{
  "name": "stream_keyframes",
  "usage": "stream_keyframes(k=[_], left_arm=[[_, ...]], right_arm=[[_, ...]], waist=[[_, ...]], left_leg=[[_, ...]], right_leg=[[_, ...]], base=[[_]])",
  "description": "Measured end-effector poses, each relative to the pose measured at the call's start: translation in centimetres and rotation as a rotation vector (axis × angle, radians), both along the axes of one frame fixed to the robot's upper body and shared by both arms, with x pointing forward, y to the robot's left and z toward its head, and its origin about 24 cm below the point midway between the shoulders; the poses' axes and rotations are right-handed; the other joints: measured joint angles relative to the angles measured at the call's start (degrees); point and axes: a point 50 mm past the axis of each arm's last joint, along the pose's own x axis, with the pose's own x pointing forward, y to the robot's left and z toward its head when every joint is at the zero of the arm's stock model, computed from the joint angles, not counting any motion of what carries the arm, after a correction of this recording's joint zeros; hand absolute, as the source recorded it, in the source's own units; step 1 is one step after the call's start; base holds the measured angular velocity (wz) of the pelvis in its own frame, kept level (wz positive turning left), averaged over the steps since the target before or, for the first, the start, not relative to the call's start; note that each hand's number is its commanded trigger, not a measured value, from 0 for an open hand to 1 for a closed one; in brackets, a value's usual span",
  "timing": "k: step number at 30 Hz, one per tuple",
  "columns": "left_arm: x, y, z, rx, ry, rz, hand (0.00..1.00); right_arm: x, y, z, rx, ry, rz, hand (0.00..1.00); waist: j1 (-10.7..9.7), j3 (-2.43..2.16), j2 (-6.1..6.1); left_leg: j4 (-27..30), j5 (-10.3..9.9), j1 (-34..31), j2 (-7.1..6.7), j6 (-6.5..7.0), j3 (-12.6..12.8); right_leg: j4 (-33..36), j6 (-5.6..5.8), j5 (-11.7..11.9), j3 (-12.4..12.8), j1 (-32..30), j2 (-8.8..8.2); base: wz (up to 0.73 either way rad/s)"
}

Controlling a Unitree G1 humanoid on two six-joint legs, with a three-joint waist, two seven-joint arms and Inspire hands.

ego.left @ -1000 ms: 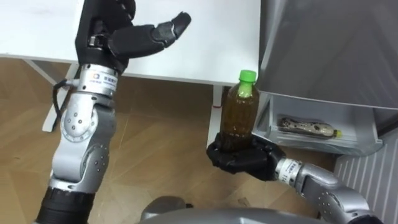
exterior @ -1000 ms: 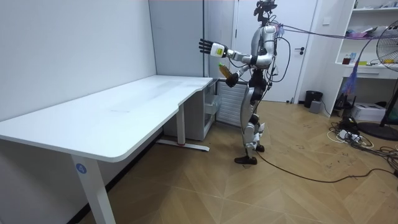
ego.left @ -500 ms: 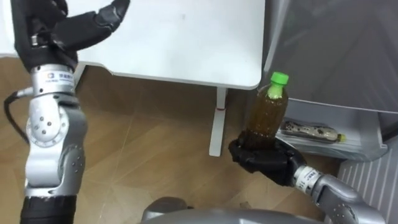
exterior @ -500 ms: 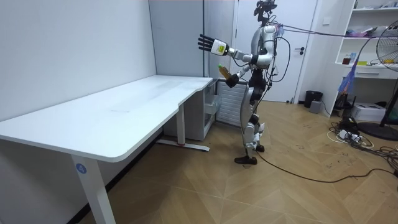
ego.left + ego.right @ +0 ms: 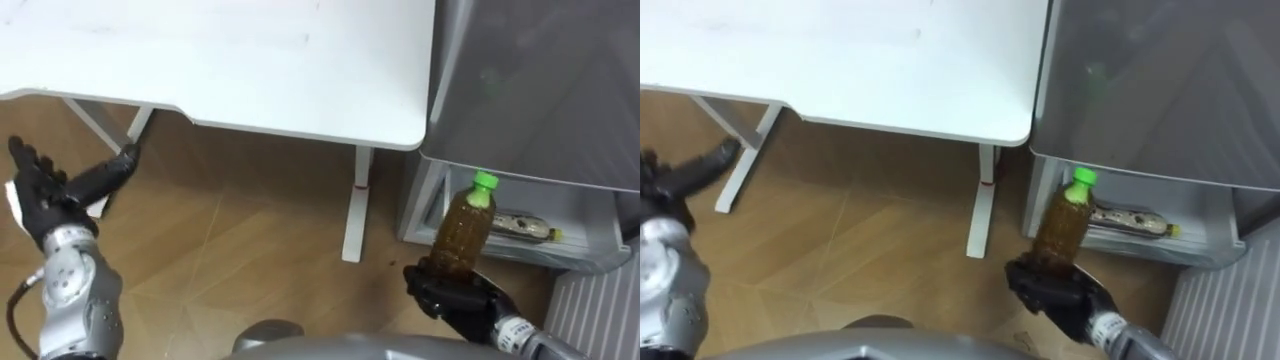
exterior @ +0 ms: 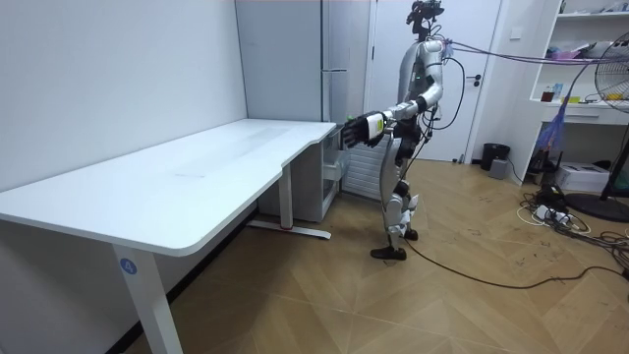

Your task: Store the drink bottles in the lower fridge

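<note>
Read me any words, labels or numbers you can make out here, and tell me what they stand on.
Nothing here can be read.
Tea bottle, held upright in the right hand: no readable label.
Second bottle, lying in the open lower fridge compartment: its label is too blurred to read.
Round blue sticker on the white table leg: too small to read.

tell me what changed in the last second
The left hand dropped from above the table to down beside it, still open. The right hand carried the bottle closer to the open fridge drawer. Unchanged: its grip, bottle upright; second bottle in the drawer.
</note>
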Motion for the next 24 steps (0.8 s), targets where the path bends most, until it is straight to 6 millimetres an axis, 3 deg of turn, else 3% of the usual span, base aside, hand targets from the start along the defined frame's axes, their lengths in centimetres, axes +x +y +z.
stream_keyframes(k=[2, 6, 8, 13, 18, 24], left_arm=[[-2.1, -0.3, -2.2, -0.03, 0.131, 0.018, 0.0], [-4.7, -0.5, -4.4, -0.056, 0.278, 0.037, 0.0], [-6.1, -0.8, -5.3, -0.055, 0.357, 0.03, 0.0], [-7.2, -1.3, -5.9, -0.067, 0.406, 0.034, 0.0], [-8.6, -1.9, -6.7, -0.053, 0.501, -0.018, 0.0], [-9.7, -4.4, -7.8, -0.089, 0.563, -0.111, 0.0]], right_arm=[[-0.4, -0.2, -0.2, -0.008, 0.023, -0.034, 1.0], [-0.4, -0.3, -0.4, -0.017, 0.032, -0.057, 1.0], [-0.5, -0.6, -0.7, -0.026, 0.054, -0.074, 1.0], [-0.7, -0.9, -1.3, -0.016, 0.092, -0.153, 1.0], [-0.9, -0.9, -1.6, -0.012, 0.104, -0.228, 1.0], [-1.7, -0.4, -2.3, -0.02, 0.158, -0.339, 1.0]], waist=[[-0.24, 0.05, -0.25], [-0.42, 0.09, -0.58], [-0.98, 0.39, -0.95], [-2.03, 0.85, -1.38], [-2.67, 0.75, -1.25], [-2.97, 0.62, -1.7]], left_leg=[[0.01, 0.07, -0.02, 0.04, -0.07, 0.15], [-0.16, 0.07, 0.16, 0.08, -0.07, 1.04], [-0.23, 0.07, 0.14, 0.01, -0.07, 0.9], [-0.28, 0.05, -0.01, -0.22, -0.08, 0.22], [-0.61, 0.05, 0.25, -0.4, -0.08, 0.22], [-0.58, 0.02, -0.06, -0.48, -0.07, 0.36]], right_leg=[[-0.56, -0.05, 0.0, 0.46, -0.19, 0.06], [-0.71, -0.05, 0.01, 0.8, -0.17, 0.04], [-0.63, -0.04, 0.01, 0.5, -0.04, -0.02], [-1.47, -0.04, 0.01, -0.33, 0.53, -0.04], [-1.61, 0.1, -0.09, -0.05, 0.67, -0.12], [-2.11, 0.12, -0.09, -0.13, 0.51, -0.16]], base=[[-0.06], [-0.05], [0.03], [0.09], [0.0], [0.0]])
